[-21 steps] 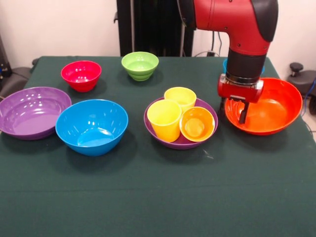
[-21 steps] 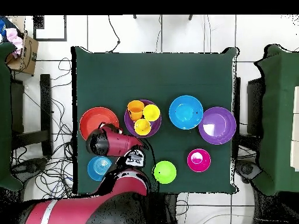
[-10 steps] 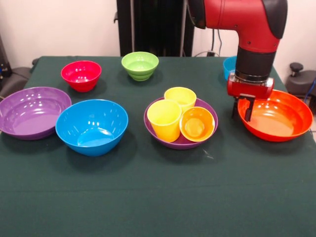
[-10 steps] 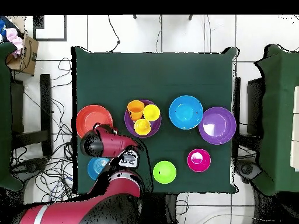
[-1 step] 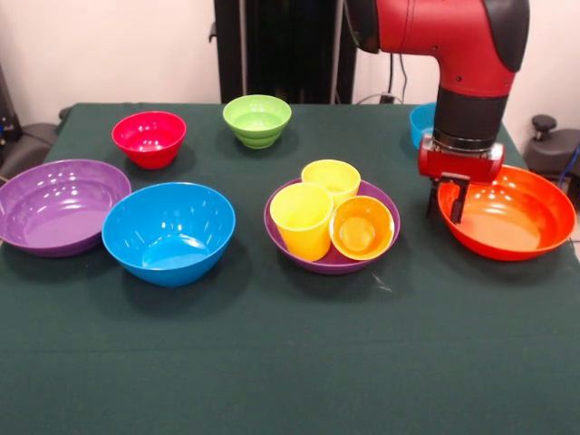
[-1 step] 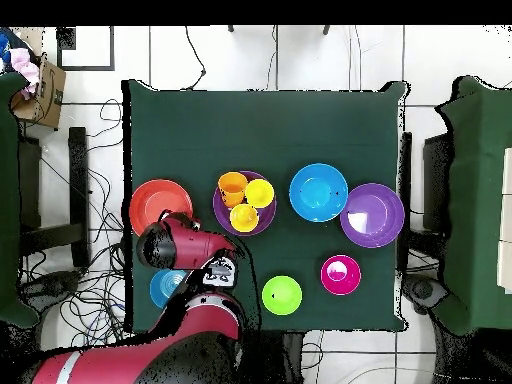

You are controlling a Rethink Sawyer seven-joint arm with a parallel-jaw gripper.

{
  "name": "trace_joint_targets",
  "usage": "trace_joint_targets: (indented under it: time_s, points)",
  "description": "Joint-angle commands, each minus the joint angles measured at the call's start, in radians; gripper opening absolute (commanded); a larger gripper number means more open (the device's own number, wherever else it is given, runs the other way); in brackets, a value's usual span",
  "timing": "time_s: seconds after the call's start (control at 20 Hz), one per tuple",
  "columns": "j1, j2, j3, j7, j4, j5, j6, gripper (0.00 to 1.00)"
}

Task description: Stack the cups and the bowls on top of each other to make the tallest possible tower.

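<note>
My gripper (image 5: pixel 445 204) hangs at the right of the table, its fingers shut across the left rim of the large orange bowl (image 5: pixel 512 217), one inside and one outside. In the overhead view the arm covers the gripper beside that orange bowl (image 6: pixel 158 203). A purple bowl (image 5: pixel 331 265) in the middle holds two yellow cups (image 5: pixel 302 217) (image 5: pixel 332 178) and an orange cup (image 5: pixel 362 227), side by side. A large blue bowl (image 5: pixel 169 231) and a second purple bowl (image 5: pixel 59 204) stand at the left. No tower stands anywhere.
A small red bowl (image 5: pixel 149 138) and a light green bowl (image 5: pixel 257 120) sit at the back. A small blue bowl (image 5: pixel 421 120) shows partly behind the arm. The orange bowl lies close to the table's right edge.
The gripper has shifted right with the orange bowl's rim in it, dragging the bowl toward the table's right edge. Over the last half second it barely moved.
</note>
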Motion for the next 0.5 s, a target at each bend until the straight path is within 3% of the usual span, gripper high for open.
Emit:
trace_joint_targets:
  time_s: [0.05, 0.25, 0.35, 0.5]
  points:
    - [0.026, 0.112, 0.056, 0.143, -0.046, 0.028, 0.071, 0.0]
    - [0.037, 0.102, 0.023, 0.117, -0.061, 0.016, 0.111, 0.0]
    - [0.042, 0.083, 0.0, 0.094, -0.074, 0.01, 0.182, 0.0]
    - [0.067, -0.042, -0.048, 0.094, -0.052, 0.003, 0.332, 0.0]
